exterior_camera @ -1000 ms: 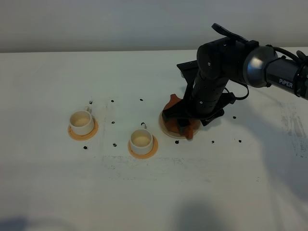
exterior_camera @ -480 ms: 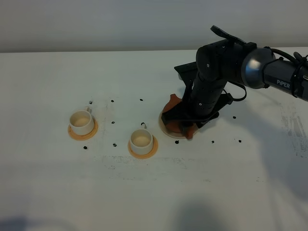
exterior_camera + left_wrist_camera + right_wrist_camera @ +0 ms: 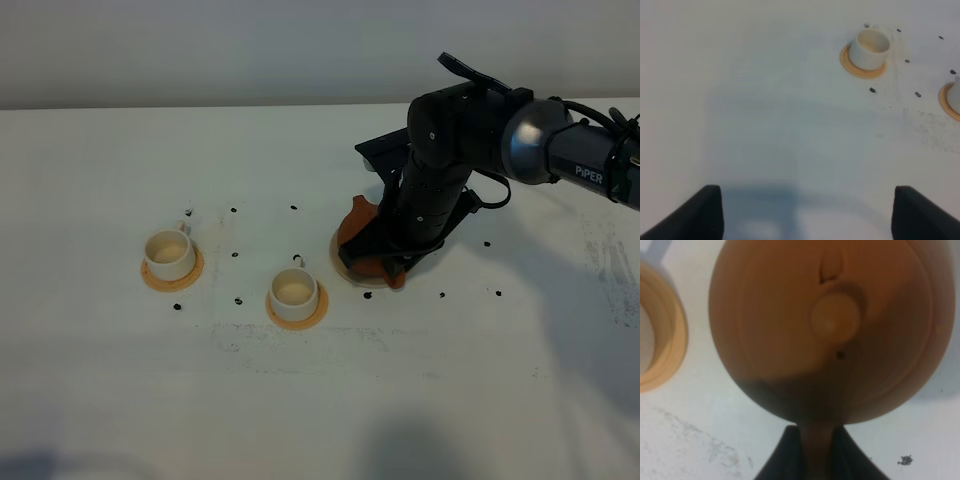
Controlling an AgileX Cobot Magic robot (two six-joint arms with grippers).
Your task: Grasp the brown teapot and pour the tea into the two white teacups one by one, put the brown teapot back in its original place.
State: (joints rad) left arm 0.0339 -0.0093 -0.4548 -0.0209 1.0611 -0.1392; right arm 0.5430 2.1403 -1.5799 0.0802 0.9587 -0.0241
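- right gripper [image 3: 816, 436]: jaws pinched on the loop handle of the teapot [image 3: 825, 325], one finger on each side of it.
- teapot: the body lies straight ahead of the jaws. The lid knob [image 3: 835, 319] is just beyond the handle and the spout is on the far side. It sits on the saucer [image 3: 340, 268], whose rim shows along the left and front of the pot, clear of the arm.
- near cup [image 3: 294, 292]: beside the teapot's body, to its left, on a coaster [image 3: 298, 324]. A strip of bare table [image 3: 300, 400] separates the coaster edge from the saucer rim.
- far cup [image 3: 168, 253]: on its own coaster, well apart from the jaws, past the near cup.
- left gripper [image 3: 807, 195]: jaws spread wide with nothing between them. Open table lies ahead as far as the far cup.
- black specks [image 3: 442, 296]: scattered around the saucer and cups, flat on the table.
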